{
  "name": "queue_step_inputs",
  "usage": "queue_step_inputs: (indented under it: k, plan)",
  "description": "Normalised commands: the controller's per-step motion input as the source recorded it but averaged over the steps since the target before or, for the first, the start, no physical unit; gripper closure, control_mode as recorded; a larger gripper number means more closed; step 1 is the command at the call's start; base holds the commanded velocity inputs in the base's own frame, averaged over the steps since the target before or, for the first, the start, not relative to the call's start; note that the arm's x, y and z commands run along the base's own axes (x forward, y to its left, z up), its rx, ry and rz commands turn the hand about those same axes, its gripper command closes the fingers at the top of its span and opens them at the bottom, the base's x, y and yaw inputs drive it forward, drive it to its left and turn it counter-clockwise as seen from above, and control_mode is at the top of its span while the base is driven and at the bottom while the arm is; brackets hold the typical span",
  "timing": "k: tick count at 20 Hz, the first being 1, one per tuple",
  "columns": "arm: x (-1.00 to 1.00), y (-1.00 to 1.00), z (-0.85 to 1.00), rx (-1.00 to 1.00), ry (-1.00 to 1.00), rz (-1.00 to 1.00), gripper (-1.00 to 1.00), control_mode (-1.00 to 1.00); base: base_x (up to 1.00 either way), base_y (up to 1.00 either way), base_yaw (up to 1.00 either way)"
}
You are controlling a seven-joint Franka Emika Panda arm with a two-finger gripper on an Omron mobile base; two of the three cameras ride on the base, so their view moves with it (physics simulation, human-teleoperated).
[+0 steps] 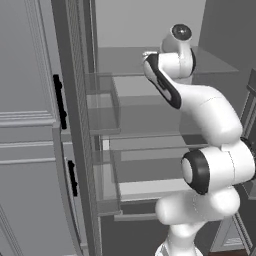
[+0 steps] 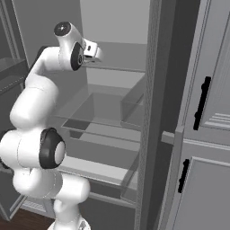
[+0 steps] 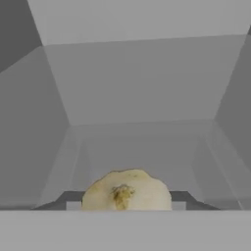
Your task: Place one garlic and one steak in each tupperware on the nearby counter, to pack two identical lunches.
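The two-finger gripper (image 3: 126,206) is clamped on a small rounded pale cream-yellow garlic bulb (image 3: 126,191), deep inside an open grey fridge (image 1: 150,107). Grey walls close in on both sides, above a clear glass shelf (image 2: 105,110).

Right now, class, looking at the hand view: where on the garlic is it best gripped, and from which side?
Grip the garlic across its rounded widest part, coming straight on along the hand's line. The bulb sits centred between the dark fingers, which appear shut on its flanks already, its stem scar facing the camera.
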Motion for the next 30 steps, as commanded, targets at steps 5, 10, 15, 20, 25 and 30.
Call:
queue_step_inputs:
  k: [5, 10, 15, 20, 25, 30]
  plan:
    - [-1.00, -0.14, -0.02, 0.00, -0.06, 0.00, 1.00, -1.00, 0.00, 0.00, 0.00]
    - [-1.00, -0.07, -0.11, 0.00, -0.01, 0.00, 1.00, -1.00, 0.00, 0.00, 0.00]
    - [-1.00, -0.18, -0.14, 0.00, -0.01, 0.00, 1.00, -1.00, 0.00, 0.00, 0.00]
    - [-1.00, 0.00, -0.45, 0.00, 0.00, 0.00, 1.00, -1.00, 0.00, 0.00, 0.00]
    - [-0.40, 0.00, -0.29, 0.00, 0.01, 0.01, 1.00, 1.00, -0.60, 0.01, 0.06]
    - [0.00, 0.00, 0.00, 0.00, 0.00, 0.00, 1.00, 1.00, -1.00, 0.08, 0.22]
